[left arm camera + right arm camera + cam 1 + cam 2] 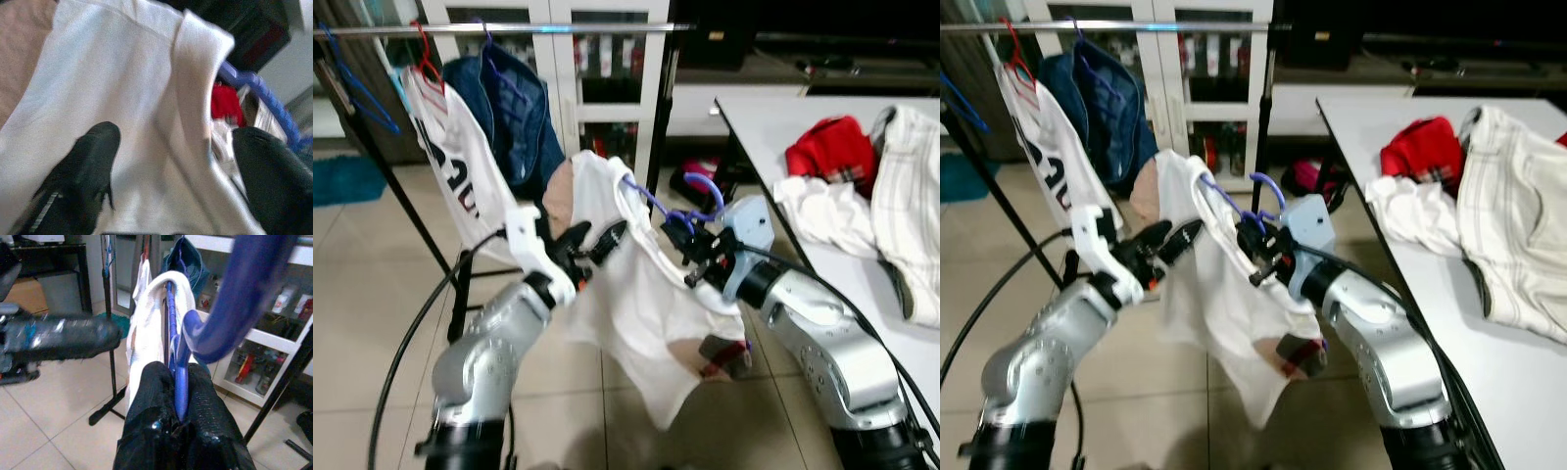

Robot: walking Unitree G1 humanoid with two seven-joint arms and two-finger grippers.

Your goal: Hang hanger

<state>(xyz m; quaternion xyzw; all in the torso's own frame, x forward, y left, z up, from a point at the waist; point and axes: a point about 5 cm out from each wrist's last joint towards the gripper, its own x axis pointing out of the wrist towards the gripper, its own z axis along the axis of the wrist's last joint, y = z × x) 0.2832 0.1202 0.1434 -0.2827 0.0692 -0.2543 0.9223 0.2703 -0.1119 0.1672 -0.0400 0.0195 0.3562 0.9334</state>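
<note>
— Two sets of jaws were at work. The right gripper had its jaws closed tight on the neck of the blue hanger, the plastic pinched between both black fingers.

— And the left one?

— The left gripper had its jaws spread apart, both fingers in front of the white shirt; it held nothing, as far as I could judge, and was clear of the cloth.

— Where was the hanger itself?

— Inside the shirt, held up between the two arms in front of the robot, its hook free in the air. It was well below the clothes rail and apart from it.

— So how much was done?

— The shirt was on the hanger and the hanger was in hand. The hanging was not. A printed white shirt and a blue garment already hung on the rail; this one still needed lifting until its hook went over the bar. More clothes lay on the counter.
</note>
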